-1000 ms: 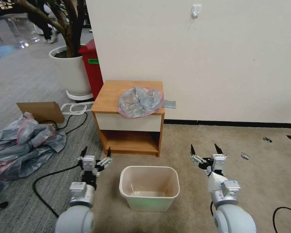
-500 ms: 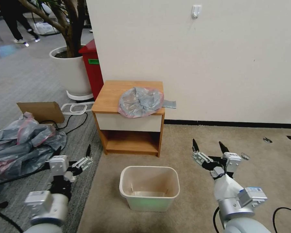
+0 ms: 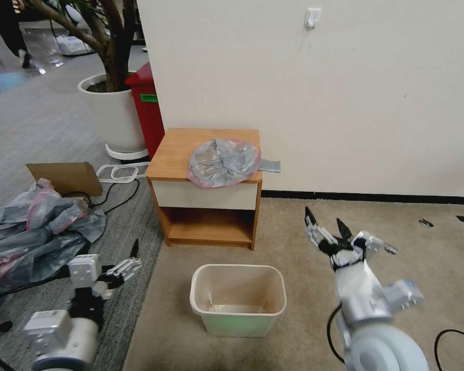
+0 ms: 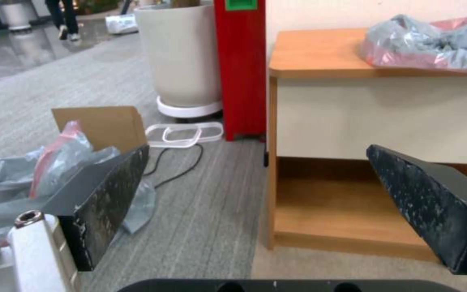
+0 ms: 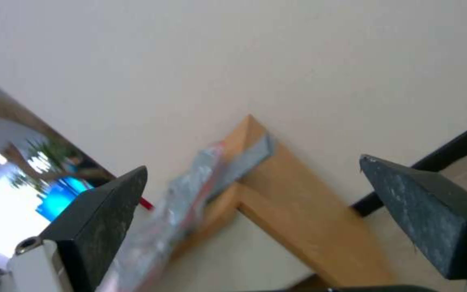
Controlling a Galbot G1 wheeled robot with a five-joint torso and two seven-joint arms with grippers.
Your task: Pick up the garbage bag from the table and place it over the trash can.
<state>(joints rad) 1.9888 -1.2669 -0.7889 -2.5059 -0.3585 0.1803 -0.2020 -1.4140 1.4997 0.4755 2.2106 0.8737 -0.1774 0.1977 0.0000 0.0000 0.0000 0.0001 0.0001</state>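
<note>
The garbage bag (image 3: 222, 162) lies crumpled, grey with a pink rim, on the right half of the table (image 3: 180, 149); it also shows in the left wrist view (image 4: 433, 40) and the right wrist view (image 5: 190, 202). On the carpet in front of the table stands the beige trash can (image 3: 238, 298), with nothing in it. My right gripper (image 3: 326, 225) is open, raised to the right of the table's shelf, apart from the bag. At the left over the grey carpet, my left gripper (image 3: 122, 252) is open, its fingers (image 4: 109, 194) empty.
A heap of grey and pink plastic sheeting (image 3: 36, 226) and a cardboard piece (image 3: 64, 176) lie at the left with black cables (image 3: 108, 198). A tall red bin (image 3: 147, 108) and a white planter (image 3: 113, 113) stand behind the table. The wall (image 3: 345, 93) rises right behind it.
My right gripper has risen and moved forward toward the table. The left arm swung out to the left and higher. Bag and trash can have not moved.
</note>
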